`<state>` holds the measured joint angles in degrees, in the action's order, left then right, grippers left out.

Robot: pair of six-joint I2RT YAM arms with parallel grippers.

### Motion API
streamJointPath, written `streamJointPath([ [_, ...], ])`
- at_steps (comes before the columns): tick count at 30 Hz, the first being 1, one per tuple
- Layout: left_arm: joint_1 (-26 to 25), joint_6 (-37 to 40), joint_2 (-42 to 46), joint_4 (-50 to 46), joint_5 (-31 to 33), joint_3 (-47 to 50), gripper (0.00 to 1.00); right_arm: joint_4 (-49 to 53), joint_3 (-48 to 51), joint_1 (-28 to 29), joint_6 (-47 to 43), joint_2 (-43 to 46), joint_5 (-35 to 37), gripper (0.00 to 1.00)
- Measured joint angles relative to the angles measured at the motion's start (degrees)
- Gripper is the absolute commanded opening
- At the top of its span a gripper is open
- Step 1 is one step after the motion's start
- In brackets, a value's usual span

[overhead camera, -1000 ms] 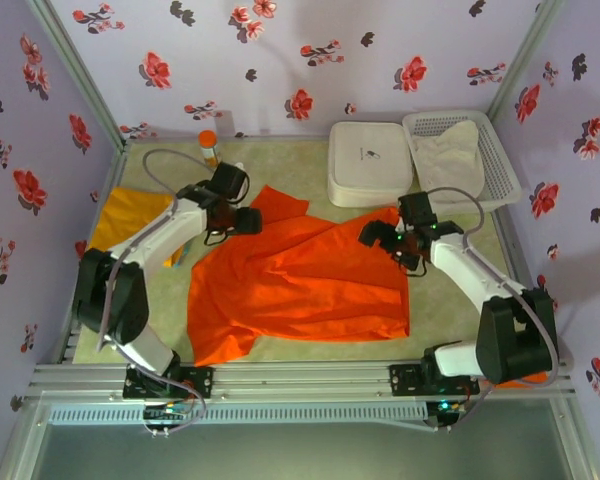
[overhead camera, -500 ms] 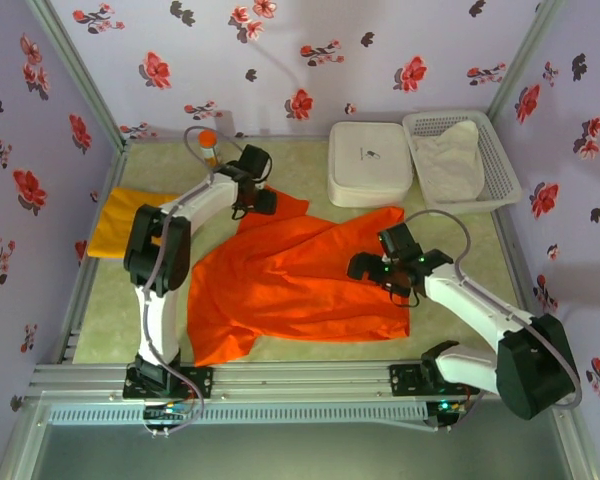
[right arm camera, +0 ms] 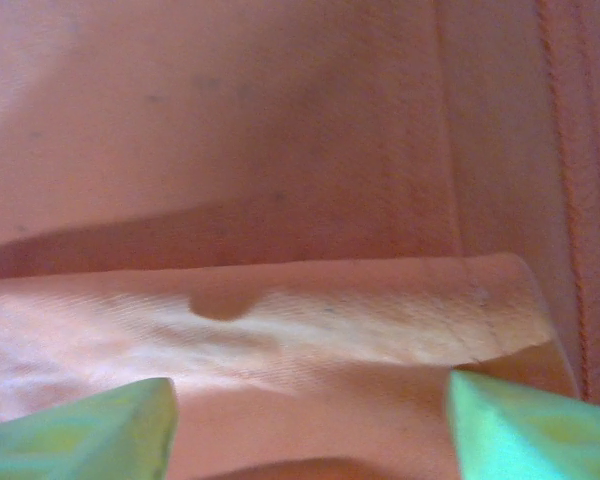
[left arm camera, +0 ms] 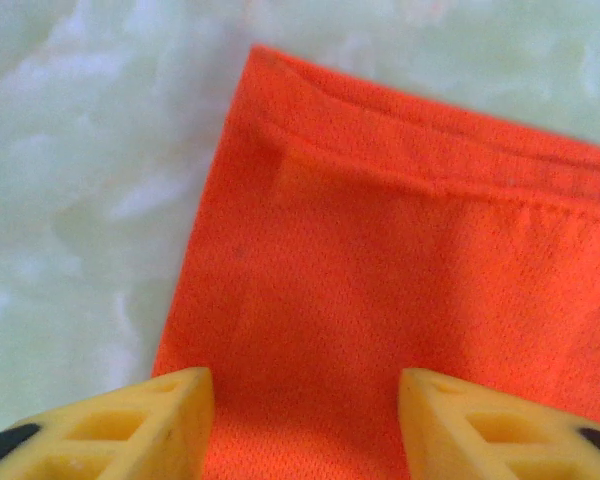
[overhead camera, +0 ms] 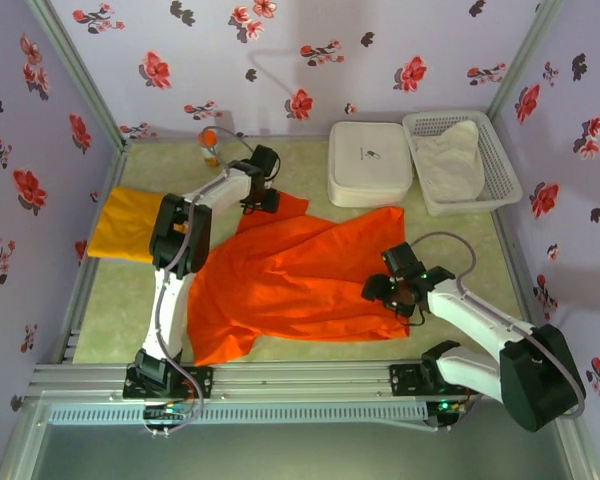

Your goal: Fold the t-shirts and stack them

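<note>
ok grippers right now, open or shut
Left gripper: open, over the orange tee.
Right gripper: open, over a fold of it.

Table [overhead camera: 130, 300]; orange-red tee [overhead camera: 300, 280], mustard tee [overhead camera: 125, 225], case [overhead camera: 370, 162], basket [overhead camera: 445, 117]

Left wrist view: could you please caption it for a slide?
Open left gripper over a hemmed corner of the orange-red t-shirt on the table.
</note>
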<state>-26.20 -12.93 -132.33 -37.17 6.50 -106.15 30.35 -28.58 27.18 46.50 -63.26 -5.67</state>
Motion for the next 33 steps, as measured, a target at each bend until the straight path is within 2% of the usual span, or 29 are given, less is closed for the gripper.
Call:
streamJointPath([
  [2,0.15,-0.13,-0.92,-0.22,0.0,-1.01,0.34,0.04,0.96,0.0,1.16,0.0,0.59,0.35],
  [7,1.2,-1.4,-1.64,-0.66,0.02,-2.21,0.14,0.46,2.19,0.0,3.02,0.17,2.64,0.16],
  [11,2.99,-1.86,-2.23,-1.31,0.07,-3.32,0.04,1.36,2.19,-0.46,3.67,0.33,4.5,0.11],
  [17,4.92,-1.46,-4.39,-3.17,1.11,-7.5,0.0,2.34,2.19,-3.1,3.43,1.09,5.84,0.02],
  [29,7.76,-0.59,-9.77,-7.08,2.64,-17.2,0.0,5.4,1.86,-11.98,-0.46,3.28,6.84,0.0],
  [33,8.81,-0.63,-10.16,-8.2,3.41,-18.25,0.0,6.62,0.42,-12.31,-1.9,3.39,6.29,0.29],
])
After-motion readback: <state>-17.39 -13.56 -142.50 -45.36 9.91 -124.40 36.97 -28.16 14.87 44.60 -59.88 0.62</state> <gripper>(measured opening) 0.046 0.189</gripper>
